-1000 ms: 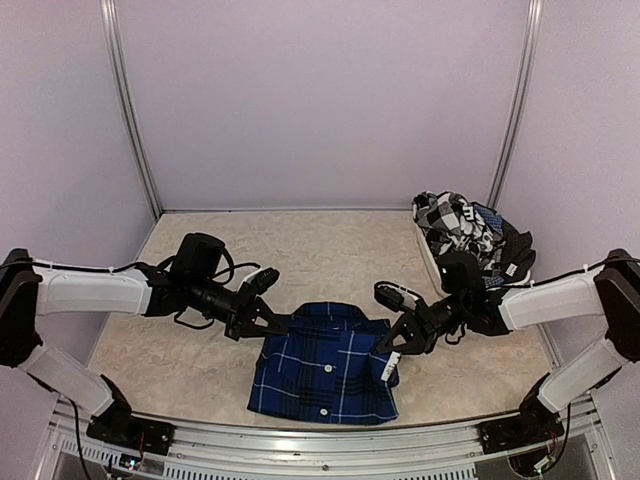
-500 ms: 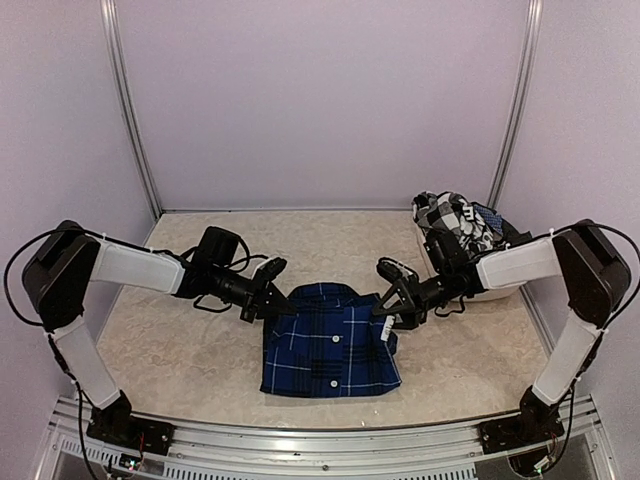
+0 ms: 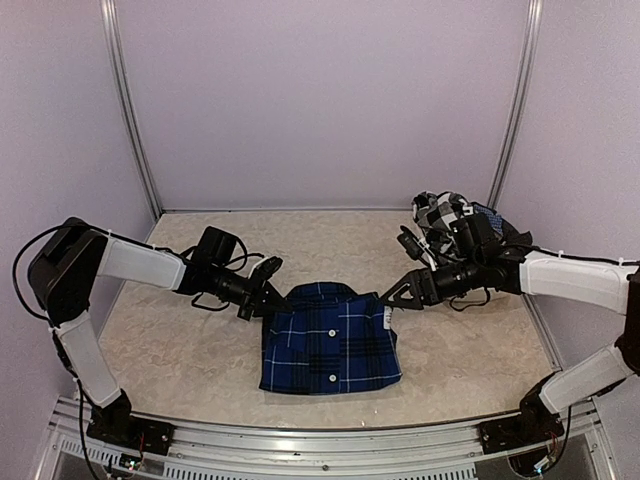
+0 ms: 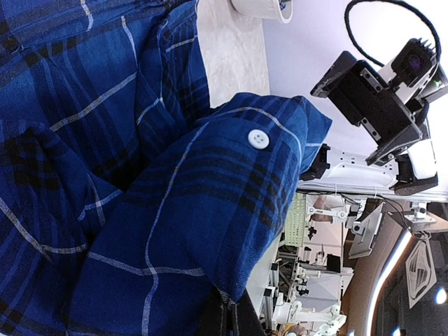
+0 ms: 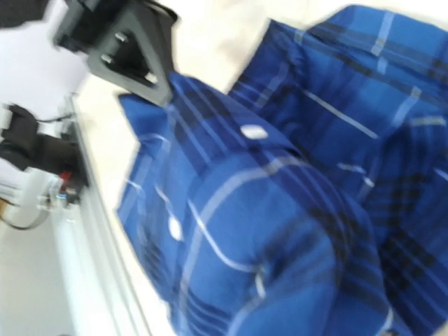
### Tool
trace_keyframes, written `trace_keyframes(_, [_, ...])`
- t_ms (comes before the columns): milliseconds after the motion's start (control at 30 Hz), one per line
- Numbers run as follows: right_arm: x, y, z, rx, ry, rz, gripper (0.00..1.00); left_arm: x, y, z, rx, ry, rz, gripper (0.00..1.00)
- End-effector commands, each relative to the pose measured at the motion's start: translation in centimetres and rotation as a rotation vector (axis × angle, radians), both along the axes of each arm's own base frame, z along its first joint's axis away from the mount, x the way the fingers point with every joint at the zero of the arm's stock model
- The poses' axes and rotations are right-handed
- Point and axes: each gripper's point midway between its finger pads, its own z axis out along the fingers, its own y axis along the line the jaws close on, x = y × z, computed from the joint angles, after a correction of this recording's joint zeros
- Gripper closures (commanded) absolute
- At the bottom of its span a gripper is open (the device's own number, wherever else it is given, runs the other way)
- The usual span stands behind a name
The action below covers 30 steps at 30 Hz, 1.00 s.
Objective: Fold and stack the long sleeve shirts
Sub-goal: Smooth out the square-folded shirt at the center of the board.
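Note:
A royal blue plaid long sleeve shirt [image 3: 330,340] lies folded in the middle of the table, buttons up. My left gripper [image 3: 268,300] is shut on its upper left edge; in the left wrist view the jaws [image 4: 234,318] pinch the blue cloth [image 4: 175,210] at the bottom. My right gripper [image 3: 393,298] hovers open just off the shirt's upper right corner, holding nothing. The blurred right wrist view is filled by the blue shirt [image 5: 294,210], with a black finger showing at the top left. A black-and-white checked shirt [image 3: 445,215] lies crumpled at the back right.
The checked shirt sits in a heap with other dark clothes [image 3: 500,245] in a white bin [image 3: 427,255] against the right wall. Purple walls with metal posts [image 3: 135,130] close in the table. The aluminium rail [image 3: 300,435] runs along the near edge.
Both arms slid the folded blue shirt away from the near edge. The right gripper then opened and let go of the right corner. The left stays shut.

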Motion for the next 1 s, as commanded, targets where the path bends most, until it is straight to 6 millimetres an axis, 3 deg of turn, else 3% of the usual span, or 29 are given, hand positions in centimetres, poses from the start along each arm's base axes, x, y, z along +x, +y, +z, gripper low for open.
trace_keyframes(0, [-0.1, -0.9, -2.9, -0.136, -0.097, -0.073, 0.07, 0.4, 0.3, -0.3, 0.0, -0.011, -0.001, 1.0])
trace_keyframes(600, [-1.5, 2.1, -9.5, -0.234, -0.178, 0.046, 0.08, 0.2, 0.4, -0.3, -0.011, -0.019, -0.006, 1.0])
trace_keyframes(867, [-3.8, 3.7, -9.2, -0.129, -0.148, 0.163, 0.39, 0.4, 0.9, -0.5, -0.005, -0.019, 0.019, 1.0])
trace_keyframes(967, [-4.4, 3.9, -8.3, -0.09, -0.132, 0.187, 0.64, 1.1, 1.7, -0.5, 0.004, -0.024, 0.056, 1.0])
